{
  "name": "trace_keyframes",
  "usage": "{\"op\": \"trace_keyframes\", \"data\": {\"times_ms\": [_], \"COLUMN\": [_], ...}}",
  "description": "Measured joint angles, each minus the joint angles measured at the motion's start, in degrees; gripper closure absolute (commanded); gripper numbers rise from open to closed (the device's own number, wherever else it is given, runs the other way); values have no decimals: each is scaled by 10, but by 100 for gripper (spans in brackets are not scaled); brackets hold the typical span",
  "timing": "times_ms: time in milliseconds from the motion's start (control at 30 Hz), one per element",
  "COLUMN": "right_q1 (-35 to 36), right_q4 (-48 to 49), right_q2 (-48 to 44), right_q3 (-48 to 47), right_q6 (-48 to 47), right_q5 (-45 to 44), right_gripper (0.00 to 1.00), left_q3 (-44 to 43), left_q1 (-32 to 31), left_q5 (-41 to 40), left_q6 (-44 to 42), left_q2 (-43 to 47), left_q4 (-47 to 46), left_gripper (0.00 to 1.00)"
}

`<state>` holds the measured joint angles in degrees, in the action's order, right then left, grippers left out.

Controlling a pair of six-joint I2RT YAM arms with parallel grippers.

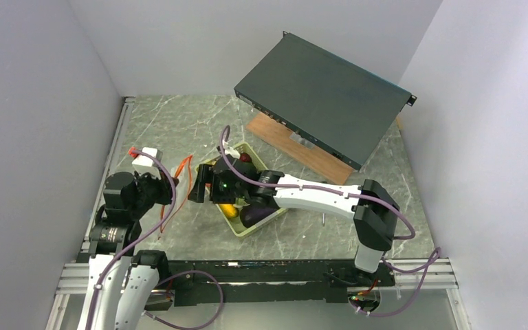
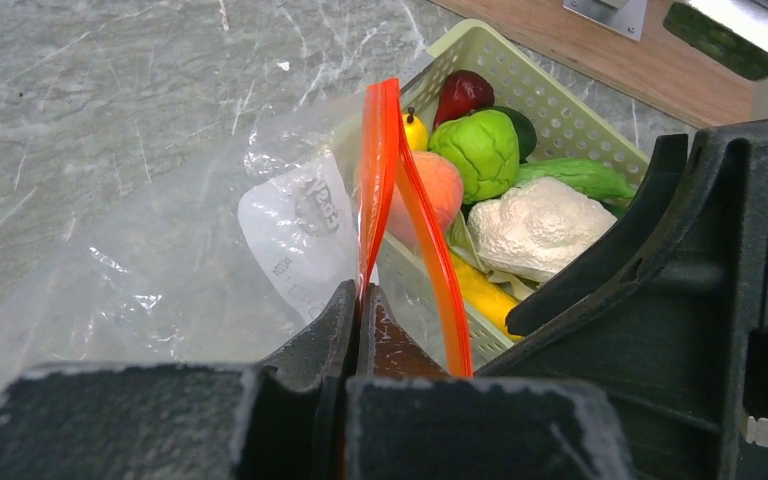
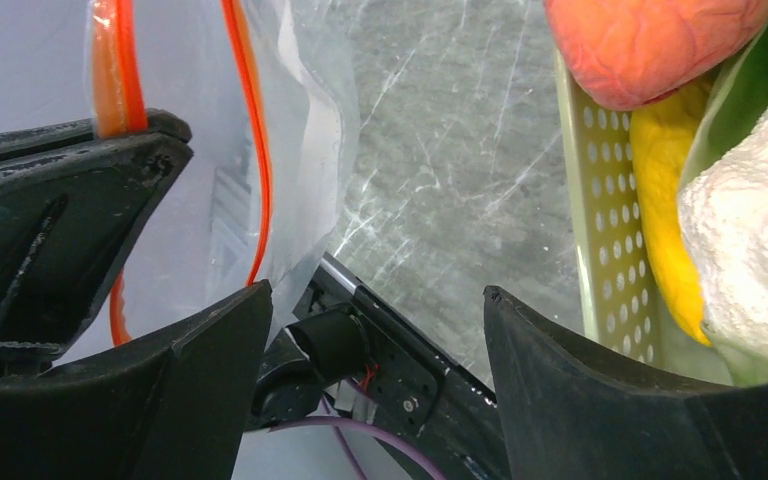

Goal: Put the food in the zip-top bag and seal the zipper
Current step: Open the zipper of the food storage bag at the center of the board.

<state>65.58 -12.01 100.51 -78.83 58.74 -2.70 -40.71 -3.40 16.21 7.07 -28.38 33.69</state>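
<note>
One zipper (image 2: 378, 170) — left pincer (image 2: 358, 305) (basket (image 2: 580, 125) beside)

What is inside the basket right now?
Peach, pepper, cauliflower, corn, cucumber and eggplant lie in the basket. Anything beneath them is covered; the right arm hides part from above.

You are looking at faint grey print on the zip-top bag's (image 2: 160, 280) white panel (image 2: 295, 240); it is showing too blurred to read.

Zip-top bag (image 2: 150, 270), pinched in left gripper (image 2: 358, 305): clear, glossy, crinkled plastic. Basket (image 2: 570, 115) beyond that gripper: matt, perforated plastic. Tabletop (image 2: 80, 90) beneath: smooth, marbled stone finish.
</note>
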Motion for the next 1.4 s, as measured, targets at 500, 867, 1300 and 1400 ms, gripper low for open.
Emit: {"op": "trace_keyframes", "data": {"times_ms": [500,867,1300,1400], "right_q1": [12,14,27,30], "right_q4": [-9,-8,-38,-72], "right_q2": [-19,12,61,61], "right_q3": [-3,-60,-86,-114], "right_q6": [-2,-3,24,36], "right_q5": [-67,-73,-64,-88], "right_gripper": [25,44,100,100], "left_q3": [0,0,0,0], "left_q1": [-32,-45,-80,-98], "left_q5": [-23,-32,-117,-148], "left_q6": [0,0,5,10], "left_q2": [0,5,5,5], "left_q4": [0,1,17,19], "left_gripper": [100,100,31,29]}}
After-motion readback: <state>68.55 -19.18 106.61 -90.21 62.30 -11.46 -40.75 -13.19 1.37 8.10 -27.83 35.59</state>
